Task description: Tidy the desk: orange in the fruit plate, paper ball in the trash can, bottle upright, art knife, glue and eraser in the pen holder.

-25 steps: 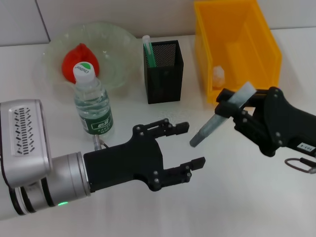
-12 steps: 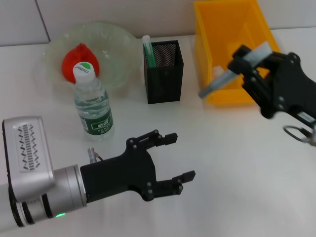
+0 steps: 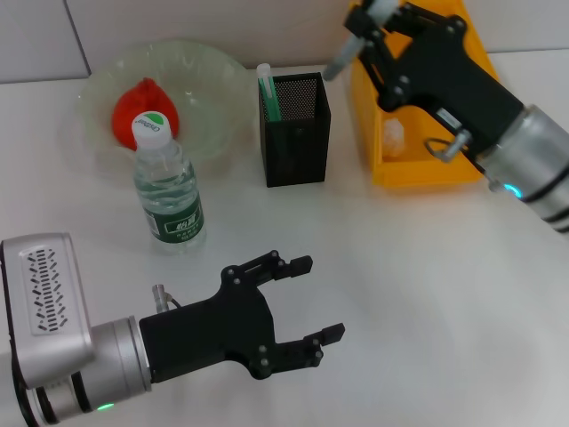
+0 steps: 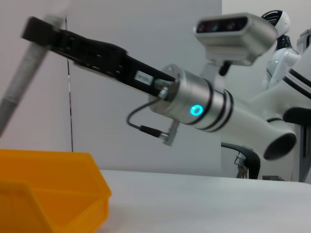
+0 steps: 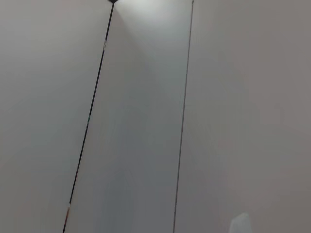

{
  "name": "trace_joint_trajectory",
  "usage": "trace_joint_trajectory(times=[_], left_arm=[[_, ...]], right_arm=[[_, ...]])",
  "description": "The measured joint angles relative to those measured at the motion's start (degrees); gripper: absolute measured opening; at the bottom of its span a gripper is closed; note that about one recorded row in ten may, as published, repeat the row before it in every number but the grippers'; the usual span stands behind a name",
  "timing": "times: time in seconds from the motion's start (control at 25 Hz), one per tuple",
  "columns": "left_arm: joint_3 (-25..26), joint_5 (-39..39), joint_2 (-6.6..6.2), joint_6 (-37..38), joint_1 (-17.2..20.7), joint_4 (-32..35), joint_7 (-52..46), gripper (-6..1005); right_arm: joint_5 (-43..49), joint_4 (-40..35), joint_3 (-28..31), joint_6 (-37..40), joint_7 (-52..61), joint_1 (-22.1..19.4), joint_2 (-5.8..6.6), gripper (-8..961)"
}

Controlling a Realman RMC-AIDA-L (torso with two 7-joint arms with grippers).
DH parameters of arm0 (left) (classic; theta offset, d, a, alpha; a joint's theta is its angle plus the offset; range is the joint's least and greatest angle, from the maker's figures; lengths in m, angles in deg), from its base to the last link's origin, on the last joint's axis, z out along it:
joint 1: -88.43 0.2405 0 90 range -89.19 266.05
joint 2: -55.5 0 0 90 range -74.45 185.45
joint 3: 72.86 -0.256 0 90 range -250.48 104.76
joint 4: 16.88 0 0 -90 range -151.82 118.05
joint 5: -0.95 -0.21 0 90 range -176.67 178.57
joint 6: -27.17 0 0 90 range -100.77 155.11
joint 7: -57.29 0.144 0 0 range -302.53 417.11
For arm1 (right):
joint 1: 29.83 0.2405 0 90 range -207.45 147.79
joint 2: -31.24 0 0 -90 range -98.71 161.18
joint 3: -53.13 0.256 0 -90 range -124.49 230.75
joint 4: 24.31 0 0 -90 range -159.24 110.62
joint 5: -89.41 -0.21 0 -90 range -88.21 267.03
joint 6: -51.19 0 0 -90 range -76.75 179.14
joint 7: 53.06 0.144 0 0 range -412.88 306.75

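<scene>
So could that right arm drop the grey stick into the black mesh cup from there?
Probably yes. The right gripper holds the glue above and just beside the pen holder, whose open top looks unblocked apart from the art knife.

In the head view, the orange [image 3: 145,107] sits in the fruit plate [image 3: 213,80] at upper left; the bottle [image 3: 167,185] stands below it. The pen holder [image 3: 295,129] stands at upper centre, the trash can [image 3: 425,89] to its right.
</scene>
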Motion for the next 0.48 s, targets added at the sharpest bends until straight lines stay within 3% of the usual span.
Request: trace_joint_trajectory(times=[0.48], left_arm=[[0.26, 0.73, 0.00, 0.04, -0.38, -1.66, 0.41, 815]], right_arm=[[0.18, 1.66, -0.31, -12.95, -1.23, 7.70, -0.12, 139]])
